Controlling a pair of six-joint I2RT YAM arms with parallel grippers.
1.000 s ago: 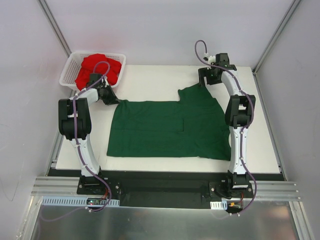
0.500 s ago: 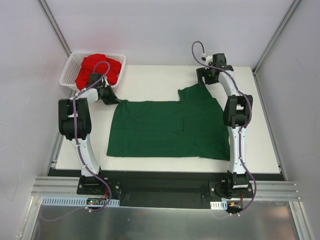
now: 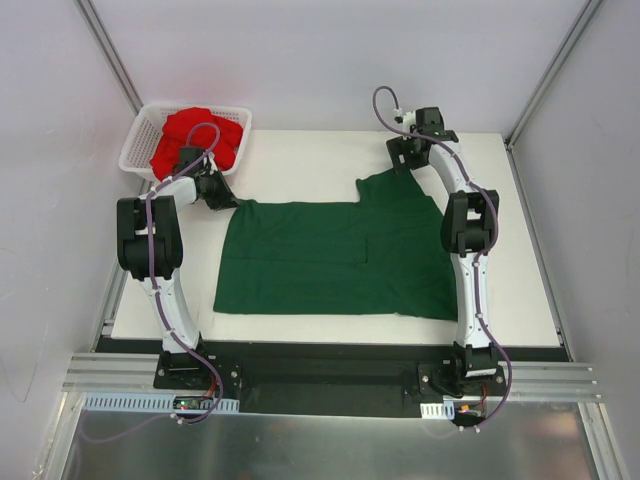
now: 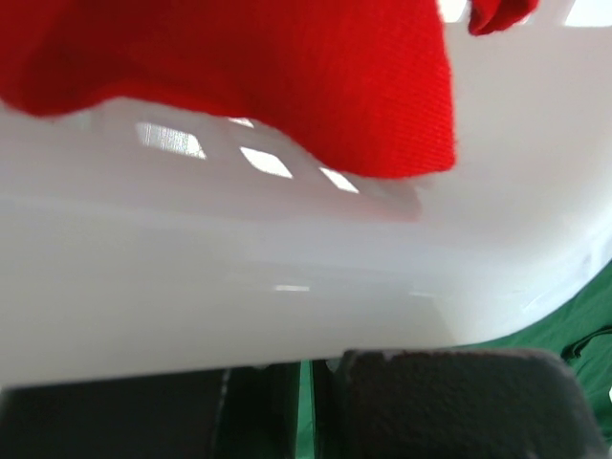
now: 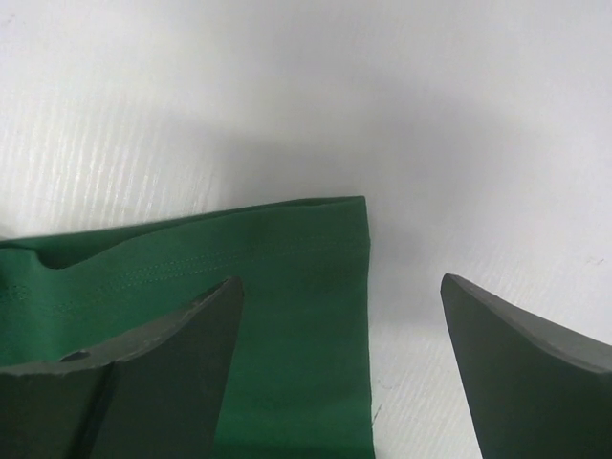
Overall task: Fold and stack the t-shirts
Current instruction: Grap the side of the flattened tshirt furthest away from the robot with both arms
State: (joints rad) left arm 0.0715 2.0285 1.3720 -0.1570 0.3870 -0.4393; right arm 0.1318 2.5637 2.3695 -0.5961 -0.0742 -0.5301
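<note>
The dark green t-shirt [image 3: 330, 260] lies spread flat on the white table. My left gripper [image 3: 226, 198] sits at its far left corner, beside the basket, shut on that corner; a sliver of green cloth [image 4: 308, 402] shows between its dark fingers [image 4: 449, 402]. The red t-shirt [image 3: 200, 135] is heaped in the white mesh basket [image 3: 135, 150], and it fills the top of the left wrist view [image 4: 239, 67]. My right gripper [image 3: 398, 162] hangs open over the far right sleeve. In the right wrist view the sleeve's hemmed corner [image 5: 287, 287] lies between the spread jaws [image 5: 339, 287], touching neither.
The basket's white wall [image 4: 287, 277] is right against the left wrist camera. Bare white table [image 3: 300, 160] runs between the basket and the right sleeve. Grey walls close in on both sides and behind.
My right arm has shifted a little to the left along the far edge, over the sleeve. The left arm and both shirts have stayed put.
</note>
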